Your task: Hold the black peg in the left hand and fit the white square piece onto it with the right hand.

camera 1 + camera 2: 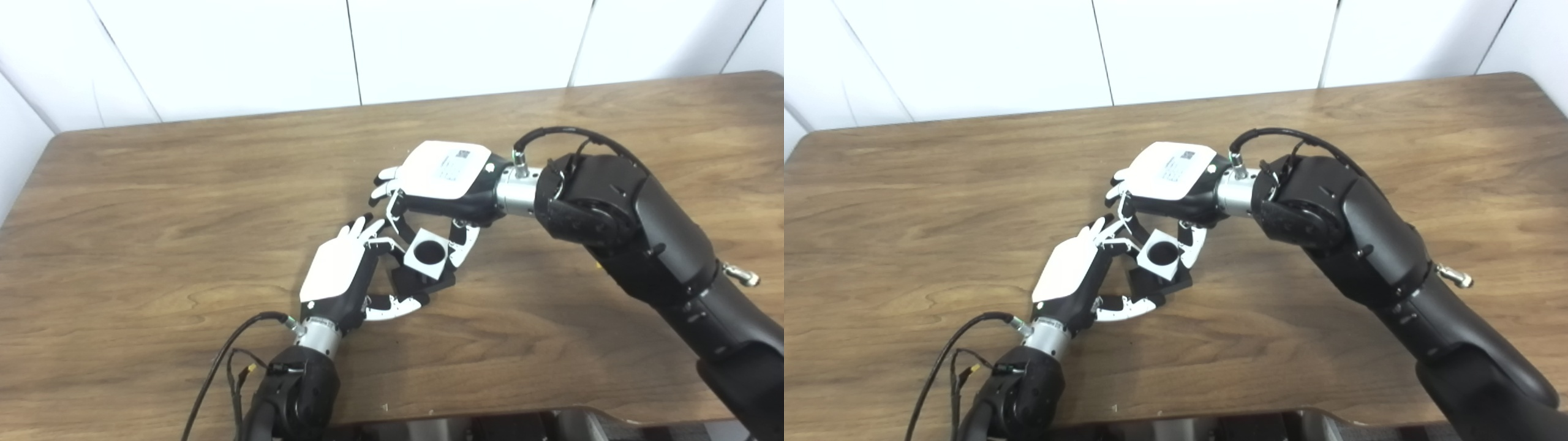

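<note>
At frame centre, my right hand (pixel 450 177) pinches the white square piece (pixel 427 253) directly above the black peg (pixel 422 283). My left hand (pixel 346 272) grips that peg's base, peg facing up.

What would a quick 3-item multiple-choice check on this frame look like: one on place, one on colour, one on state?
1. Where is the white square piece?
A. At the table's far left edge
B. Between the two hands, right above the black peg
C. On the floor

2. What colour is the table?
A. Brown wood
B. Green
C. White

3. What is the right hand doing?
A. Resting open and empty
B. Holding a cup
C. Holding the white square piece in its fingers

Key: 1 B, the piece sits over the dark block that the left hand holds. 2 A, wood grain shows all over the top. 3 C, fingers close on both sides of the piece.
</note>
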You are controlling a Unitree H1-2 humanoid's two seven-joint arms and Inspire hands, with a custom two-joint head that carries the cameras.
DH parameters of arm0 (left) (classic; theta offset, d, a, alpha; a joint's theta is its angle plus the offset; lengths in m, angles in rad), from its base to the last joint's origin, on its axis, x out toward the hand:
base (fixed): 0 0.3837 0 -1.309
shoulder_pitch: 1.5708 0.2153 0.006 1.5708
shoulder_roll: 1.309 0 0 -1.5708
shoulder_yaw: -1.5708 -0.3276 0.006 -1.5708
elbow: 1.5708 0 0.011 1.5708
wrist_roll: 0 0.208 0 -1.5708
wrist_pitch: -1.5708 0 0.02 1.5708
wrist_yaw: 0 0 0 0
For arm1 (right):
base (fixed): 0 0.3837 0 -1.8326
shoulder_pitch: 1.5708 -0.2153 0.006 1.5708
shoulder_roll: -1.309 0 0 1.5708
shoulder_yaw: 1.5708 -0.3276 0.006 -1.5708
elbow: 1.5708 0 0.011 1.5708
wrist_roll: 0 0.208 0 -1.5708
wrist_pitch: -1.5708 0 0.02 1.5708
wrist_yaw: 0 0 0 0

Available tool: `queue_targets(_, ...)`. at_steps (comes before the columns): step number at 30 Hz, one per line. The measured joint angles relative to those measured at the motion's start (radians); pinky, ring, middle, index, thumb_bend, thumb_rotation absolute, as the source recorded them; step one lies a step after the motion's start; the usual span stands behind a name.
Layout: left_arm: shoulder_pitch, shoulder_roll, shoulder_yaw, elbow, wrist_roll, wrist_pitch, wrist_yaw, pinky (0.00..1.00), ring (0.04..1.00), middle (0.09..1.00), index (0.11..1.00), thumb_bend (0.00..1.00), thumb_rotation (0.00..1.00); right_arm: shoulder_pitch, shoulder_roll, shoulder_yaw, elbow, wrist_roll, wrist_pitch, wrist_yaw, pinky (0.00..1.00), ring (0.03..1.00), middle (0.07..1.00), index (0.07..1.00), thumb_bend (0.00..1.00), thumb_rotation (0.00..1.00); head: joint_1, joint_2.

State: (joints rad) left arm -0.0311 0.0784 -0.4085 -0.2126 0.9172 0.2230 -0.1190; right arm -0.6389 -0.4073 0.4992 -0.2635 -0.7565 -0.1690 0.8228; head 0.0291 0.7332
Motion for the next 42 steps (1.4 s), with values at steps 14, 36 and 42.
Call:
queue_targets(14, 0.002, -0.007, 0.002, 0.0, 0.0, -0.001, 0.009, 1.0, 1.0, 0.927, 0.534, 0.58, 0.3, 0.0, 0.0, 0.002, 0.0, -0.009, -0.01, 0.001, 0.79, 0.931, 0.883, 0.63, 0.84, 0.14, -0.002, 0.005)
queue_targets(36, 0.002, -0.006, 0.002, -0.001, 0.003, 0.0, 0.0, 1.0, 1.0, 0.926, 0.535, 0.59, 0.28, 0.0, 0.0, 0.0, -0.009, -0.074, 0.002, 0.068, 0.9, 0.999, 0.979, 0.877, 1.0, 0.25, -0.006, 0.003)
queue_targets(42, 0.002, -0.005, 0.003, -0.001, 0.003, 0.002, 0.0, 1.0, 1.0, 0.926, 0.538, 0.59, 0.28, 0.0, 0.0, -0.01, -0.018, -0.083, 0.016, 0.091, 0.92, 1.0, 0.978, 0.876, 1.0, 0.25, -0.008, 0.005)
